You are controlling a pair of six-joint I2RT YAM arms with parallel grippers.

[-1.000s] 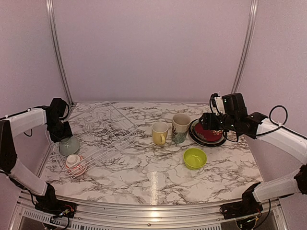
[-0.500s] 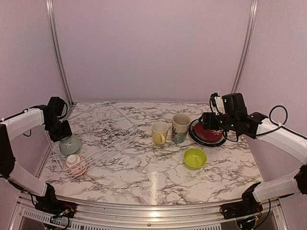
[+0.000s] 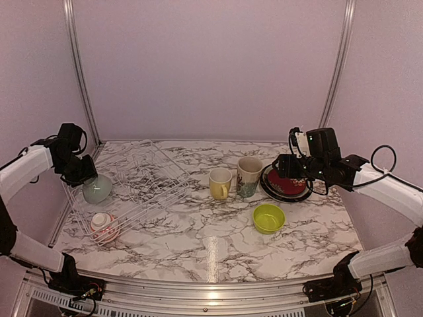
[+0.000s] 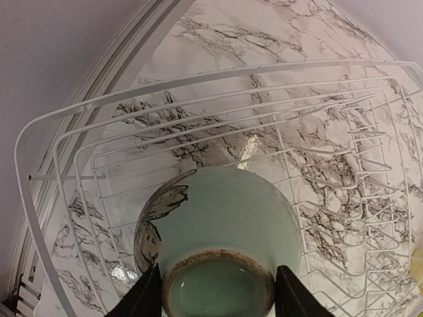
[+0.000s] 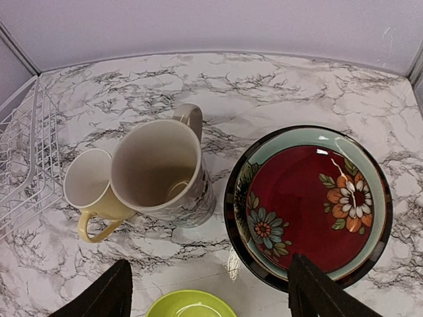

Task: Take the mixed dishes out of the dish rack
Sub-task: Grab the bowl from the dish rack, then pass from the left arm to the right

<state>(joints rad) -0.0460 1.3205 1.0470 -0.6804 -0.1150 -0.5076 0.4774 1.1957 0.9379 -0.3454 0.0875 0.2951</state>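
The left claw (image 3: 87, 179) is clenched on one pale green glazed ceramic bowl (image 4: 218, 224). The bowl is turned bottom-up, and the claw's two black fingers (image 4: 147, 298) press on either side of its brown-edged foot ring. Beneath that claw spreads the single white wire dish rack (image 3: 142, 178), a rectangular basket with upright prongs. The held bowl hangs within the rack's outline at its left end; whether it clears the wires I cannot tell. Nearer the arm bases than this claw, one small red-and-white patterned bowl (image 3: 104, 226) sits in the same rack. The right claw (image 3: 285, 169) is released, its jaws spread wide with nothing between them. It hovers over one stack of three round plates: a red flowered plate (image 5: 297, 198) on top, a pale green plate (image 5: 310, 137) under it and a black-rimmed plate (image 5: 230, 198) at the bottom. To the left of that claw two mugs stand upright and close together, a taller beige patterned mug (image 5: 158, 168) and a shorter yellow mug (image 5: 89, 185). Nearer the arm bases than that claw, one lime-green bowl (image 3: 268, 218) sits open side up on the marble-patterned counter (image 3: 198, 244). In all there are three bowls, two mugs and three plates.
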